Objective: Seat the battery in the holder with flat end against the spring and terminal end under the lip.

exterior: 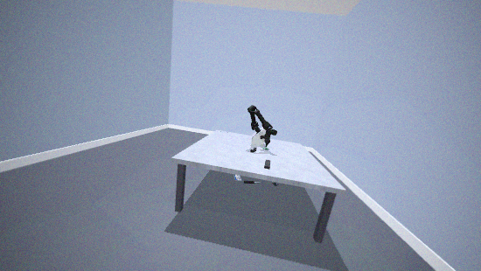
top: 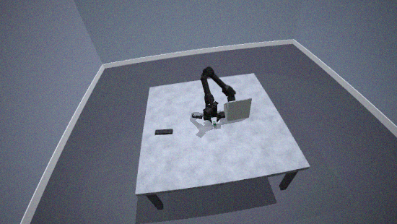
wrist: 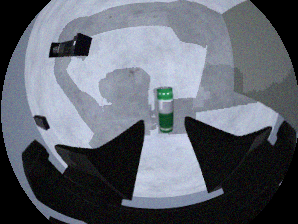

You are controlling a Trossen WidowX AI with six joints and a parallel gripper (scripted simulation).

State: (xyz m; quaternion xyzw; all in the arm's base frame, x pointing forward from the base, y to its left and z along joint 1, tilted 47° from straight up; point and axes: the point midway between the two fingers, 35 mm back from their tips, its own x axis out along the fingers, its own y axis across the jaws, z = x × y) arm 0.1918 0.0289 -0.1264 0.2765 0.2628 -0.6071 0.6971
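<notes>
The battery, a green and silver cylinder, lies on the table. In the wrist view its length runs up and down the picture. The holder is small and black. It sits apart from the battery, at the upper left of the wrist view and left of the gripper in the top view; its spring and lip are too small to make out. My gripper is open above the battery, one fingertip to each side of it in the wrist view. Nothing is held.
An upright pale panel stands close beside the gripper, to its right in the top view. A dark flat block lies near the table's left edge in the top view.
</notes>
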